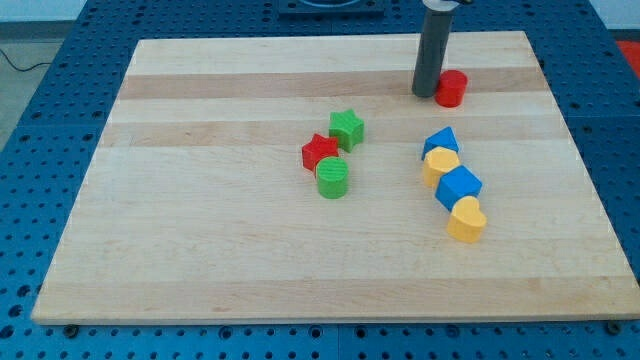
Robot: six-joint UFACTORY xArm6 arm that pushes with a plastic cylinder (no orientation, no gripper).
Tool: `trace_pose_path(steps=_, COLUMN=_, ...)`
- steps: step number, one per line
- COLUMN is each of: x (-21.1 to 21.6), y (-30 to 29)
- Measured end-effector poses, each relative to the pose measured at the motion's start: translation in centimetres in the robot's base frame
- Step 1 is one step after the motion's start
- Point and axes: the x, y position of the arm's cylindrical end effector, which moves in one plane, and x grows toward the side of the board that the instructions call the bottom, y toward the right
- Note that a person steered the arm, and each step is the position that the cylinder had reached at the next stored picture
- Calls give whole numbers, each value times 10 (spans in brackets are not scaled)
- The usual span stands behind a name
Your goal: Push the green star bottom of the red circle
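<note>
The green star [347, 128] lies near the middle of the wooden board, touching the red star [320, 152] below and to its left. The red circle [451, 89] stands near the view's top right. My tip [426, 94] rests on the board just left of the red circle, close to or touching it. The green star is well to the left of and below my tip.
A green circle [333, 178] sits just below the red star. At the right, a chain runs downward: blue triangle [439, 142], yellow block [441, 164], blue block [458, 186], yellow heart [467, 219]. The board's edge [330, 318] runs along the view's bottom.
</note>
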Motion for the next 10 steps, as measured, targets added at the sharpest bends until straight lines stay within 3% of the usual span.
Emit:
trace_pose_path(steps=2, x=4, y=-132)
trace_pose_path(steps=3, x=39, y=-172)
trace_pose_path(steps=4, x=80, y=-164)
trace_pose_path(steps=7, x=72, y=-15)
trace_pose_path(steps=10, x=65, y=10)
